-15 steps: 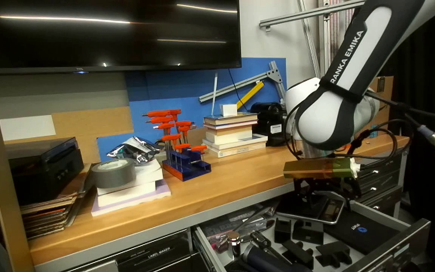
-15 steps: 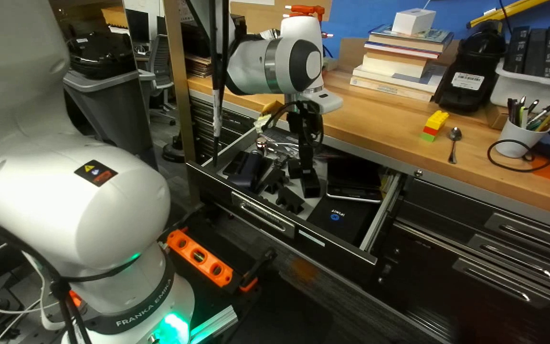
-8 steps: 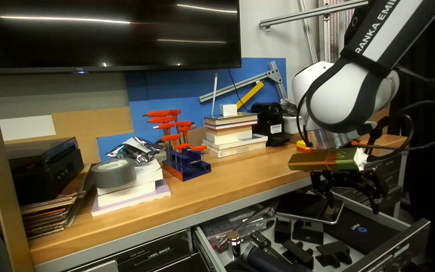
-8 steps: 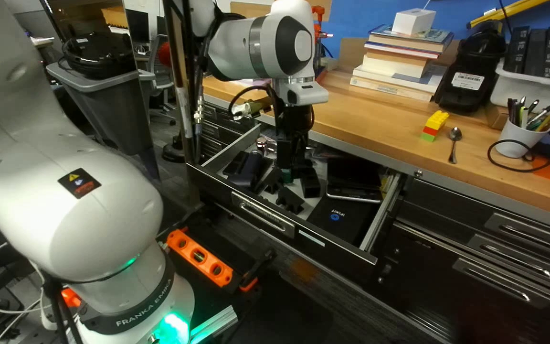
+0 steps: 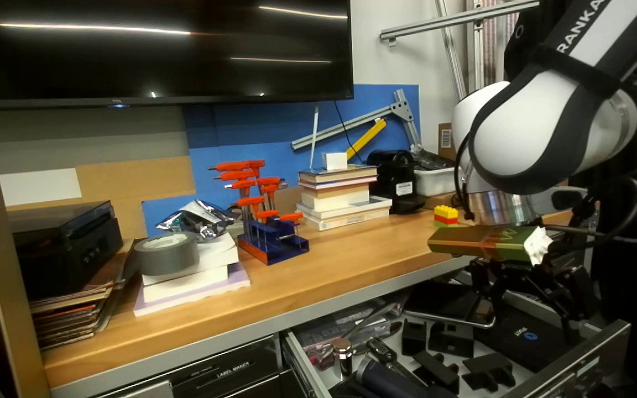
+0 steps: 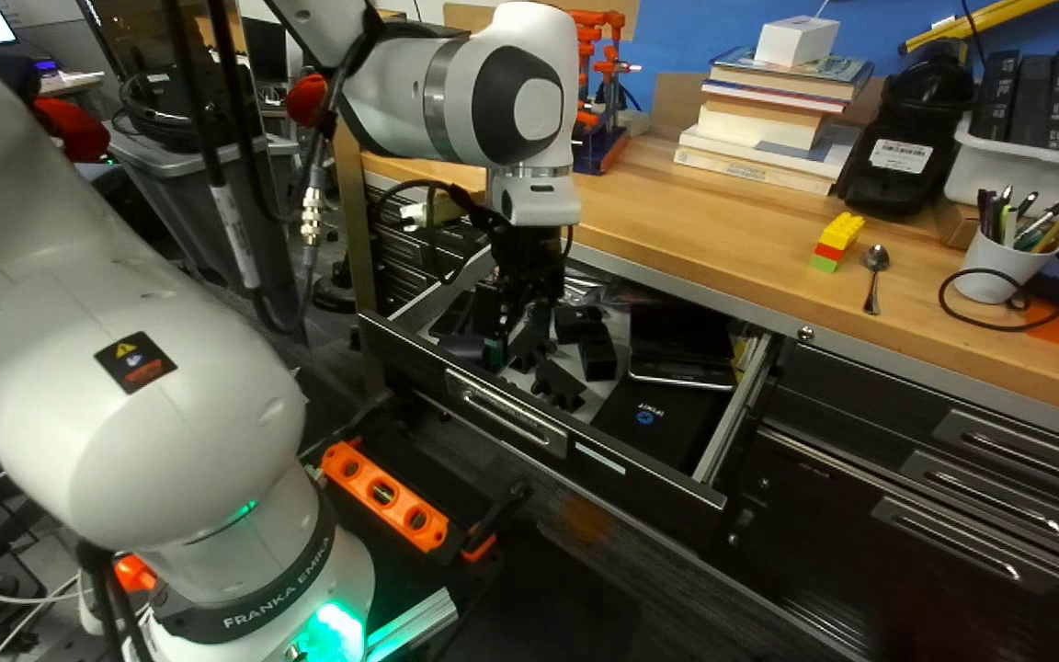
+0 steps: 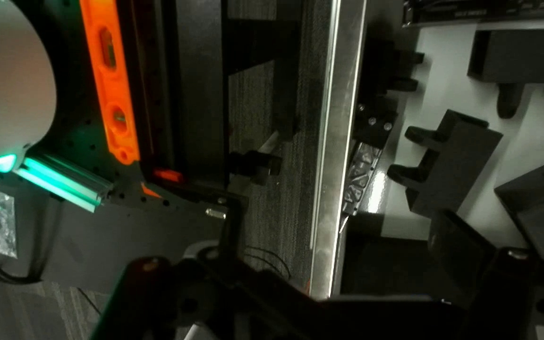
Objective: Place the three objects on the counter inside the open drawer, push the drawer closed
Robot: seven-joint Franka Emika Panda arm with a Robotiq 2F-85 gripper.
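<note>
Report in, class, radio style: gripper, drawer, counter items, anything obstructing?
Gripper open, empty, near open drawer. Toy brick, spoon on counter, not yet stowed. Black brackets inside drawer may hinder placing.

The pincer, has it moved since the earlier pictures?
Yes. In an exterior view, the pincer has shifted toward the picture's right, farther from the stacked books on the counter.
</note>
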